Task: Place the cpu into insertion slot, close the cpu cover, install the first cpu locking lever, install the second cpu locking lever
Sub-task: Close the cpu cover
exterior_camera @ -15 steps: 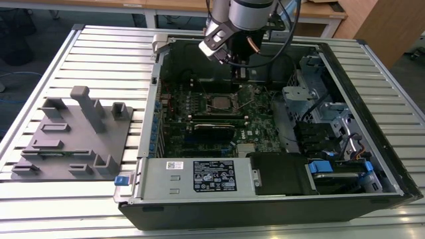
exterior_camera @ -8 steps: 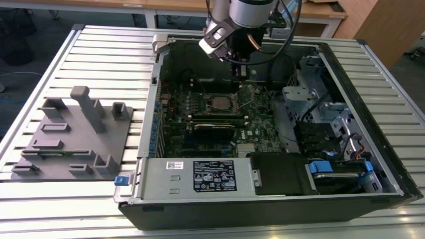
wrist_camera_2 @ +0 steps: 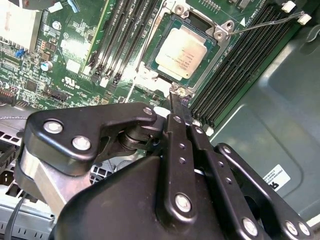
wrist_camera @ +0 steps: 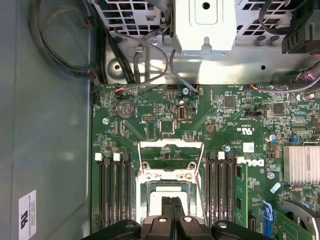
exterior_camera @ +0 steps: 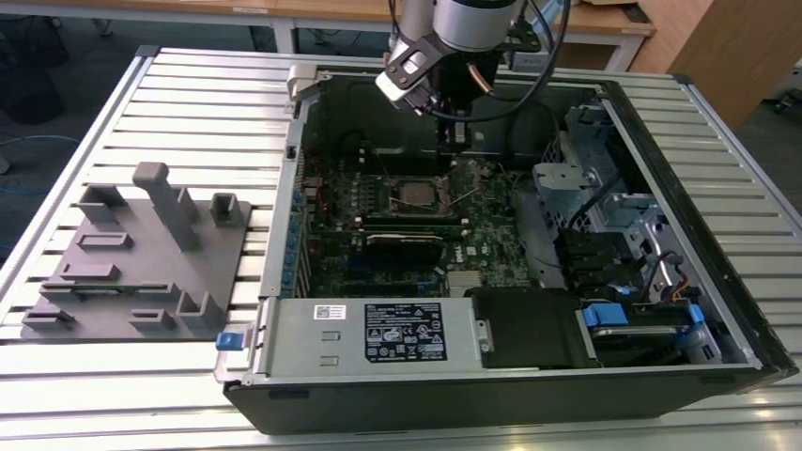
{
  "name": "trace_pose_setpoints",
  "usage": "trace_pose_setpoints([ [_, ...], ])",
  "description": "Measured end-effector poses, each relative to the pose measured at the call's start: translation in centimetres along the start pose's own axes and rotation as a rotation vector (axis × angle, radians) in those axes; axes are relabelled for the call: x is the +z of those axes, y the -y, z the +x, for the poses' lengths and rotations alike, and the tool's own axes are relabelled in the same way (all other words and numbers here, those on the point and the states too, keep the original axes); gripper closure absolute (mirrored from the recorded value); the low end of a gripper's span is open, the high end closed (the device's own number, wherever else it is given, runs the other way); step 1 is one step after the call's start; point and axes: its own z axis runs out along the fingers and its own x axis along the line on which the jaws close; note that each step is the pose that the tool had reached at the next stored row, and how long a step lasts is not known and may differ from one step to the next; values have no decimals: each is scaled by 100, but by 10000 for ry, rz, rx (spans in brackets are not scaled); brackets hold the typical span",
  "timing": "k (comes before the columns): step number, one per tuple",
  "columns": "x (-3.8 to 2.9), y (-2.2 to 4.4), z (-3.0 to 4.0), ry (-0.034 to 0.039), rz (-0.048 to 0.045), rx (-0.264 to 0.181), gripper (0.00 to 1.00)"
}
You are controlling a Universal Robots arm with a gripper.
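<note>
The hand [wrist_camera: 171,202], pressed together and empty, hangs low-centre in the first wrist view over the insertion slot [wrist_camera: 143,196], the cpu [wrist_camera_2: 185,52] seated inside. Beyond, the cpu cover [wrist_camera: 170,152] stands open. Closing it seems the step in hand, needing a gentle push on its frame.

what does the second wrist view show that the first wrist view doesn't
Second wrist view's own: the whole silver top of the cpu, seated in the insertion slot.

First wrist view's own: a coin battery, a metal bracket and cables beyond the board.

Shared: the green board, the black memory slots, and the end effector, its fingers together in front of the socket.
</note>
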Motion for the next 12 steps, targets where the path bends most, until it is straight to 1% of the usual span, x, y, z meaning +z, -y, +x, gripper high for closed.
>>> trace_pose_setpoints([
  [7, 0, -36, 1, 1, 0, 1, 90],
  [12, 2, -79, 2, 0, 0, 1, 90],
])
